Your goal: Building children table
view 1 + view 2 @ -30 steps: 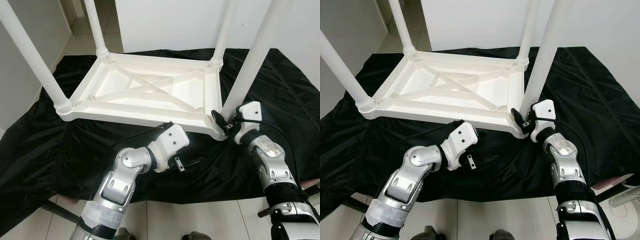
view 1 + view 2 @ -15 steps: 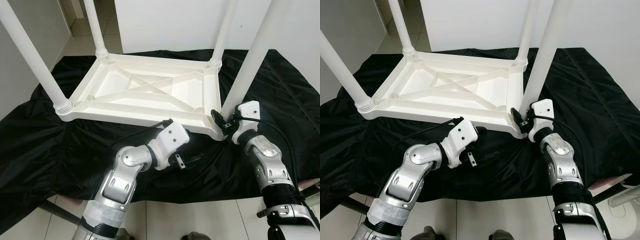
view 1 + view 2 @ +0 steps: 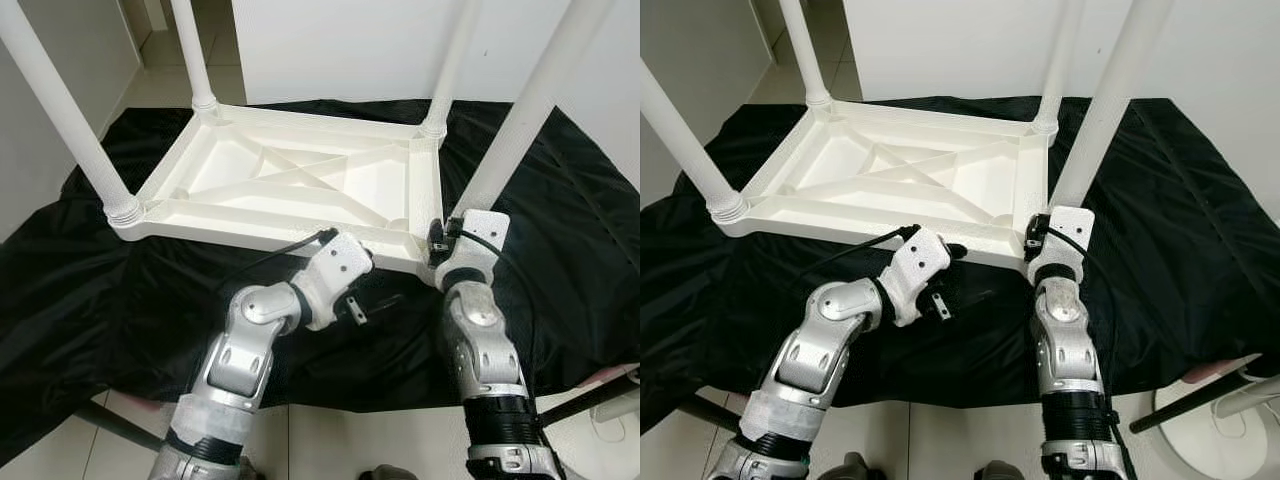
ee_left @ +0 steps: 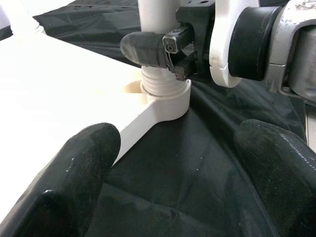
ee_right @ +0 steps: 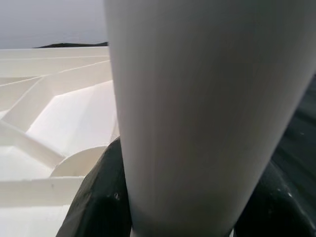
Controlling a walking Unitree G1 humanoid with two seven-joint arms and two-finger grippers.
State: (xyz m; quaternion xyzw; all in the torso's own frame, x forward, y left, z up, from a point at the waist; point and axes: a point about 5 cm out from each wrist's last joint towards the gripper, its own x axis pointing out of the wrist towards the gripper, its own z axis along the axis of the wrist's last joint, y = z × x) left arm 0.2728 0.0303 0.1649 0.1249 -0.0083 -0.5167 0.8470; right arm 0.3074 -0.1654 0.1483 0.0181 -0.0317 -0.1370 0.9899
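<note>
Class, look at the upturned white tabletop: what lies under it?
A black sheet spreads beneath the tabletop, covering the floor on every side. Whatever lies directly under the tabletop's middle is hidden by the tabletop itself.

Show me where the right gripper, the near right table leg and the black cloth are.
right gripper (image 4: 163, 49), left wrist view, between its fingertips.
near right table leg (image 3: 510, 140), left eye view, mid shaft.
black cloth (image 3: 80, 300), left eye view, bare left part.

Home interior: tiled floor (image 3: 160, 90), plain white walls (image 3: 330, 45).

No readable text, label or number anywhere (all surfaces plain).
</note>
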